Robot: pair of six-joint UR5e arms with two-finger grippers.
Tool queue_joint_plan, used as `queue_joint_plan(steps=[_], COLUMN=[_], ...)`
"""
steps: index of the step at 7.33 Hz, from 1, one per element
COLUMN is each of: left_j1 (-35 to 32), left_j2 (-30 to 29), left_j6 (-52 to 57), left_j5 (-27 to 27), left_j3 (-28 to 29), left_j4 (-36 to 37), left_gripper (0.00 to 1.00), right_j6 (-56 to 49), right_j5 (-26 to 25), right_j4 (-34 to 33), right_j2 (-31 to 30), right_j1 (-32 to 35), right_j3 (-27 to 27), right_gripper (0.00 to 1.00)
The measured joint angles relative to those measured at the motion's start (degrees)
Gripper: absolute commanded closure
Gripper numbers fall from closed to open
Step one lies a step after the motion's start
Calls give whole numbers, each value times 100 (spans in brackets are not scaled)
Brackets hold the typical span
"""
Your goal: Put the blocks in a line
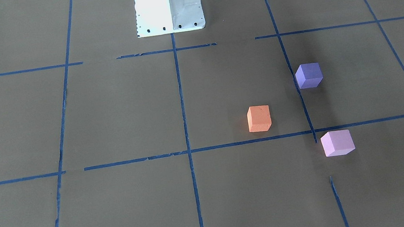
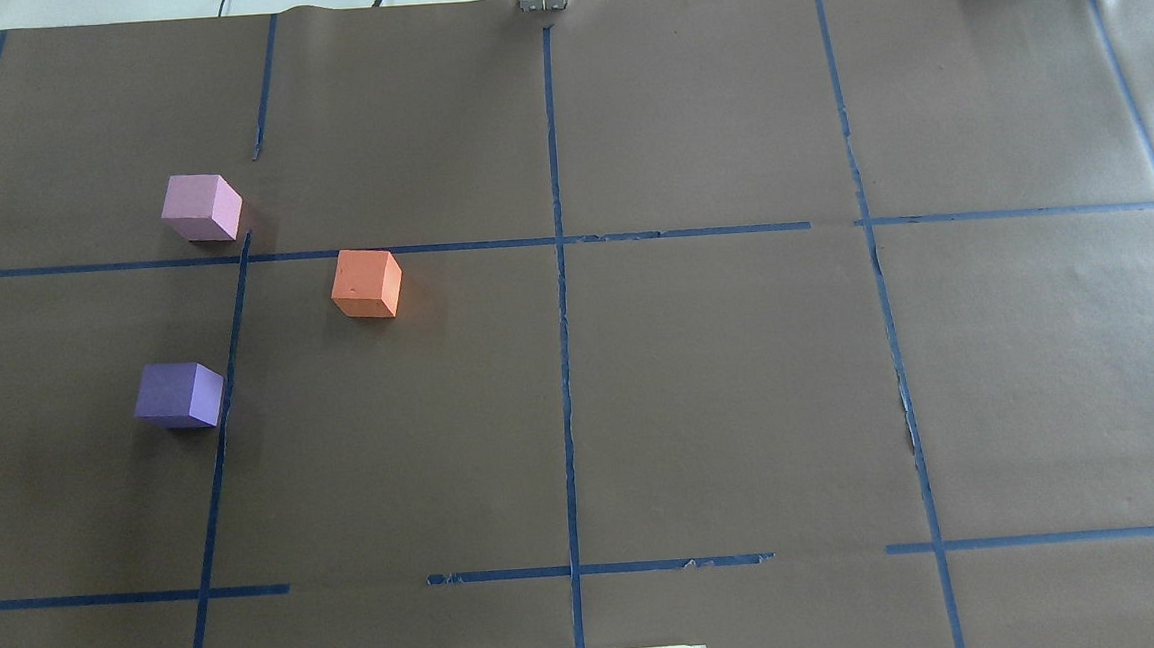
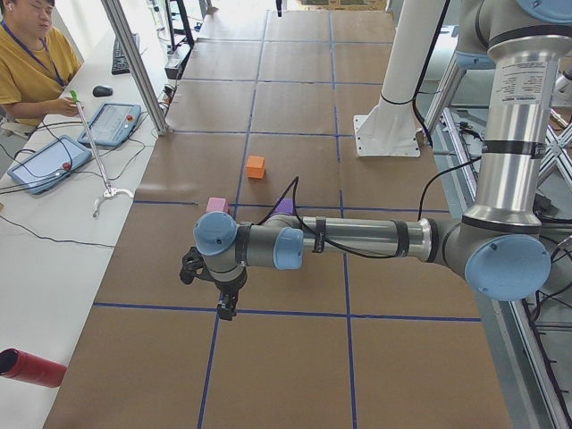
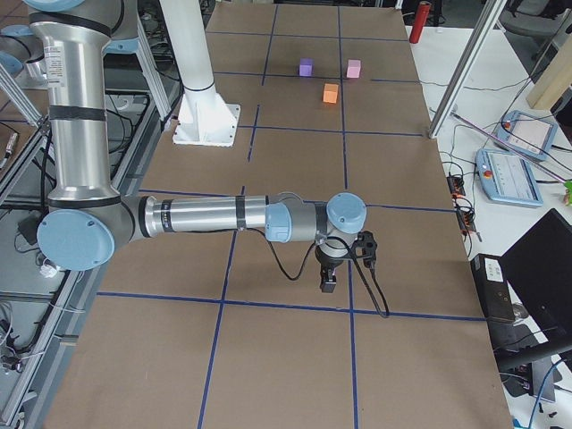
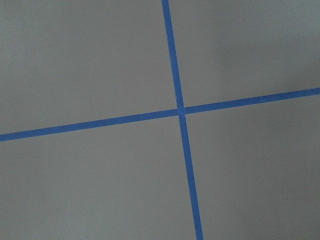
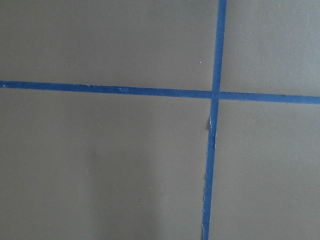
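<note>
Three cubes lie apart on the brown table on the robot's left side, in a loose triangle. The orange block (image 2: 366,284) (image 1: 259,118) is nearest the centre line. The dark purple block (image 2: 180,394) (image 1: 309,75) is closer to the robot. The pale pink block (image 2: 201,208) (image 1: 337,143) is farthest from it. My left gripper (image 3: 225,308) shows only in the exterior left view, points down, and hangs short of the blocks. My right gripper (image 4: 329,281) shows only in the exterior right view, far from them. I cannot tell if either is open or shut. The wrist views show only tape lines.
The white robot pedestal (image 1: 168,6) stands at the table's middle edge. Blue tape lines (image 2: 561,315) grid the brown paper. A red cylinder (image 3: 31,368) lies on the side bench. An operator (image 3: 27,63) sits by tablets (image 3: 112,123) and an aluminium post (image 3: 134,63).
</note>
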Motion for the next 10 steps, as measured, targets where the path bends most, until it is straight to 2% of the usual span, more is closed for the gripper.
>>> queue_joint_plan(steps=[5, 7, 8, 10], left_j1=[44, 211, 388, 982], left_j2=[-28, -81, -143, -596], left_j6=[33, -106, -528, -1812], left_j5=[-33, -352, -499, -528], left_j3=[-42, -238, -303, -492], left_j4=[-45, -742, -1221, -1649], left_gripper=[0, 0, 0, 0], right_j6=[0, 0, 0, 0], right_j5=[0, 0, 0, 0], right_j4=[0, 0, 0, 0], right_j2=[0, 0, 0, 0], right_j1=[0, 0, 0, 0], right_j3=[0, 0, 0, 2], right_gripper=[0, 0, 0, 0])
